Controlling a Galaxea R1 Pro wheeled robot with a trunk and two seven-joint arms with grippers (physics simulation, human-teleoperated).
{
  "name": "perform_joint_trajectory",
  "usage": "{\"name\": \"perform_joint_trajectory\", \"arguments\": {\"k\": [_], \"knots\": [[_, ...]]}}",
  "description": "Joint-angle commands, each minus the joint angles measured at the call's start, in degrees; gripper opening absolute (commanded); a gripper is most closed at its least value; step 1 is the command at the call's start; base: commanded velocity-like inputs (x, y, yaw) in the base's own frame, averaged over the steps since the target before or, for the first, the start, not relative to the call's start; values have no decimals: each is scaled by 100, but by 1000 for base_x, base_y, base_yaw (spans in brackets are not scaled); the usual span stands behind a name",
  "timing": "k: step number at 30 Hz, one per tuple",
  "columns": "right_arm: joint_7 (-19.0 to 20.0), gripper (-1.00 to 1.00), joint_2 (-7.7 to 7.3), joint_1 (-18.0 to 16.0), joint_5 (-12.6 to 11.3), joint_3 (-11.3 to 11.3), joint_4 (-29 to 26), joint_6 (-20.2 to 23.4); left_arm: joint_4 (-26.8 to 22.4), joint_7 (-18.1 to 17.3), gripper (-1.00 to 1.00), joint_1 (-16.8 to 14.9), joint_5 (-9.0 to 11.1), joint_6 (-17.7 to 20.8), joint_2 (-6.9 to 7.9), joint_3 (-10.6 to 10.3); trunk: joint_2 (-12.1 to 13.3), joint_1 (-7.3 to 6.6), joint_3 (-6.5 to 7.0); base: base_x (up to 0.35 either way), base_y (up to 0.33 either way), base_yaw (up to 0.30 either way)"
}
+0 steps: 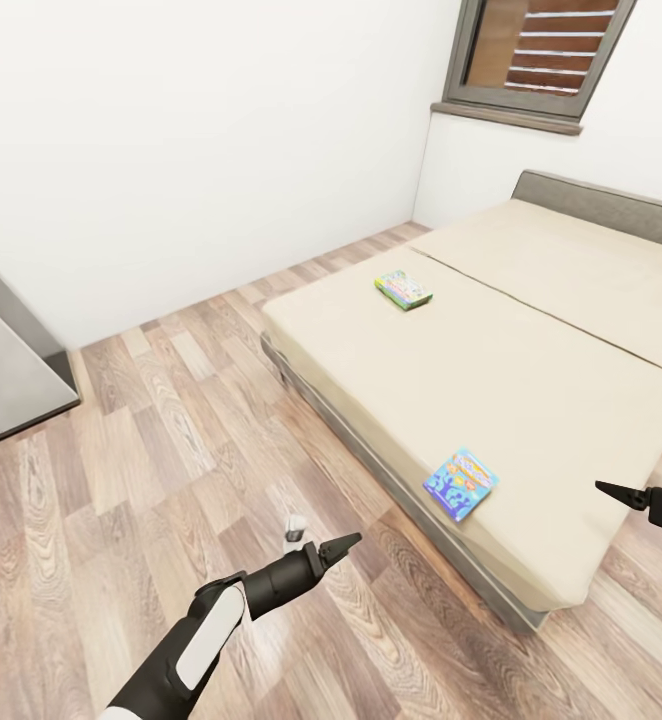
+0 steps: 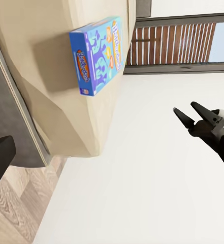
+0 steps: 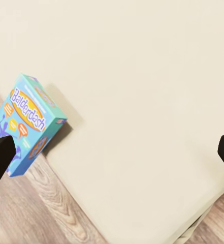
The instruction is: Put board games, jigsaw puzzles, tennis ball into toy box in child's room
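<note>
Head view: blue Balderdash box (image 1: 460,484) lies flat on the bed (image 1: 531,360) near its floor-side edge; second, green-edged game box (image 1: 403,289) lies farther up the beige cover, well apart. Left gripper (image 1: 343,545) hangs over the plank floor (image 1: 151,440), fingers spread wide. Right gripper (image 1: 621,492) over the bed corner, empty, fingers spread wide.

Bed (image 1: 531,390): one board game (image 1: 460,484) flat at its near long edge, toward the foot corner; second game box (image 1: 403,289) near the middle seam, well apart from it.
</note>
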Motion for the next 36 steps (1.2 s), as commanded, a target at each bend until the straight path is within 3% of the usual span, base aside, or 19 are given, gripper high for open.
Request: {"name": "perform_joint_trajectory", "arguments": {"k": [1, 14, 27, 32, 36], "knots": [[10, 100, 2, -5, -16, -6, -1, 45, -10, -2, 100, 1, 48, 58, 5, -3, -43, 22, -22, 0, 0, 0], [10, 100, -1, -5, -16, -6, -1, 45, -46, 11, 100, 7, 5, 110, 9, -46, -565, 308, -256, 0, 0, 0], [24, 100, -66, -16, -16, -35, -1, 45, -43, 9, 100, 12, -11, 60, 3, -61, -565, 308, -256, 0, 0, 0], [127, 100, -222, -18, -16, -192, -1, 45, -27, 24, 100, 11, -30, -24, -31, -73, -565, 308, -256, 0, 0, 0], [369, 100, -404, -16, -16, -558, -1, 45, -18, 21, 100, -12, -34, -196, -90, -85, -565, 308, -256, 0, 0, 0]]}}
